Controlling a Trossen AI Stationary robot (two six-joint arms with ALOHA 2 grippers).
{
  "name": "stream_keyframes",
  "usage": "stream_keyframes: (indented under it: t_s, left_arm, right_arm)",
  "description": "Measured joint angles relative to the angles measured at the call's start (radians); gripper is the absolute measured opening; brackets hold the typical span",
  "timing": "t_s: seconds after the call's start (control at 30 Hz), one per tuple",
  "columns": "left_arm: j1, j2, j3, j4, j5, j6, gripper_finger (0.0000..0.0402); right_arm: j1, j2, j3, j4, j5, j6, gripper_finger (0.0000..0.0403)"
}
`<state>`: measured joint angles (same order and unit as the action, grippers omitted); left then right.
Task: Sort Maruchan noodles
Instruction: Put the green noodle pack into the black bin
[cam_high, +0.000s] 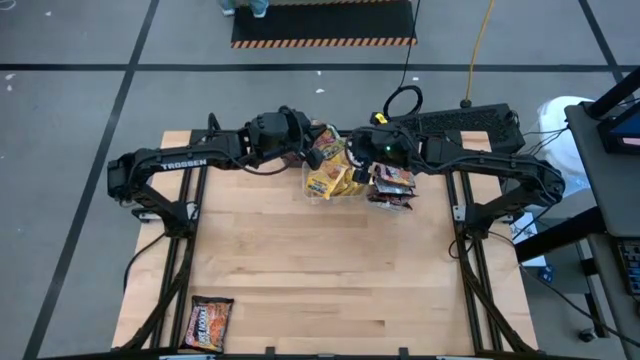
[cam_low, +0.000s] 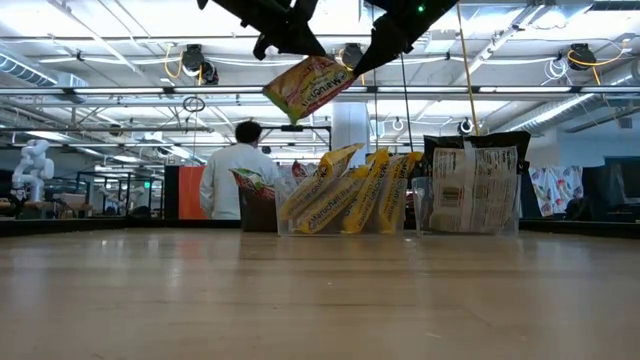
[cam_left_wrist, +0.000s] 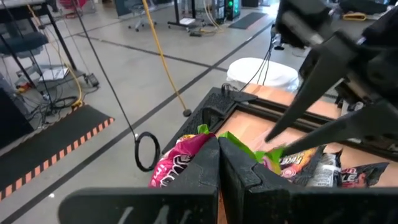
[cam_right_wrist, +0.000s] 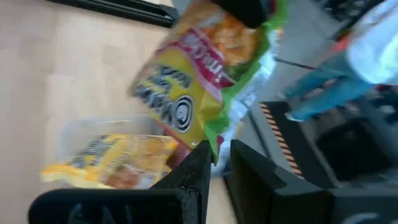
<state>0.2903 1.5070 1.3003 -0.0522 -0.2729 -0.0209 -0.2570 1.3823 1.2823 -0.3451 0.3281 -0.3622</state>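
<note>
Nearest, one dark packet lies alone at the table's near left corner, unsorted. Farther on, at the far edge, yellow packets stand in a clear tub, with dark packets in the tub beside it. Above these hangs the green-edged packet. My left gripper is clenched on one end, and my right gripper straddles and apparently pinches its green edge. I judge the step to be a mid-air handover. Next, one grip must let go while the other carries the packet to its own group. Beyond the table stands a person.
</note>
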Motion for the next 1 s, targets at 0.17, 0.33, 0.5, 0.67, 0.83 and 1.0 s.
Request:
stream_keyframes:
  t_s: [0.17,0.33,0.5,0.67,0.83,1.0]
  left_arm:
    - [-0.003,0.0,0.0,0.004,0.0,0.013,0.0001]
    - [-0.003,0.0,0.0,0.004,0.0,0.013,0.0001]
    - [-0.003,0.0,0.0,0.005,0.0,0.013,0.0001]
    - [-0.003,0.0,0.0,0.005,0.001,0.013,0.0001]
    - [-0.003,0.0,0.0,0.004,0.001,0.02,0.0001]
    - [-0.002,0.0,0.0,-0.007,0.001,0.028,0.0001]
  right_arm:
    - [-0.022,0.0,0.0,-0.012,-0.145,0.016,0.0059]
    - [-0.026,-0.001,-0.041,0.031,-0.149,0.016,0.0059]
    - [-0.03,-0.001,-0.091,0.076,-0.149,0.008,0.0059]
    - [-0.032,0.0,-0.129,0.2,-0.149,0.002,0.0059]
    - [-0.032,0.0,-0.132,0.201,-0.149,-0.015,0.0059]
    - [-0.031,0.0,-0.132,0.165,-0.147,-0.042,0.0059]
